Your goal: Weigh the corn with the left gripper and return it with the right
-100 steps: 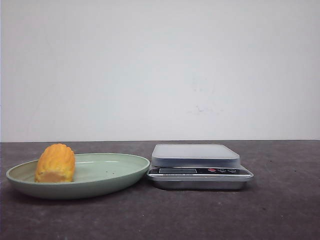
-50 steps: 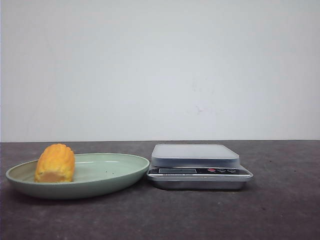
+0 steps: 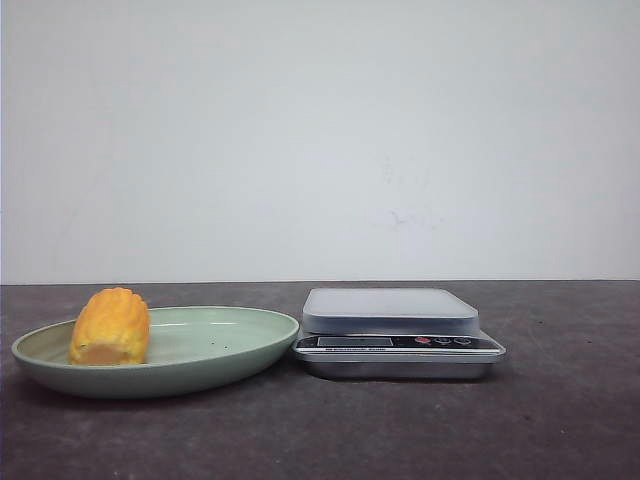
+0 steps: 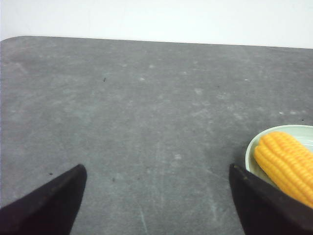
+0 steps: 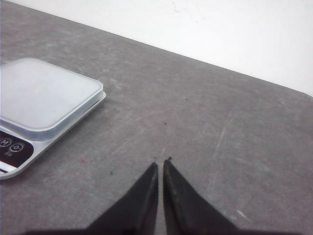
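The left gripper (image 4: 156, 171) shows in the left wrist view with its two dark fingers spread wide at the lower corners, holding nothing, over bare grey table (image 4: 137, 107). At the right edge of that frame the corn (image 4: 288, 164) lies in a pale green plate (image 4: 250, 155), just past the right-hand finger. In the right wrist view the right gripper (image 5: 160, 164) has its fingers pressed nearly together at bottom centre, empty, with the scale (image 5: 41, 103) at the left. In the front view neither gripper appears; the corn (image 3: 111, 327) sits at the plate's (image 3: 230, 345) left end, lower left, the scale (image 3: 398, 332) just beside the plate's right rim
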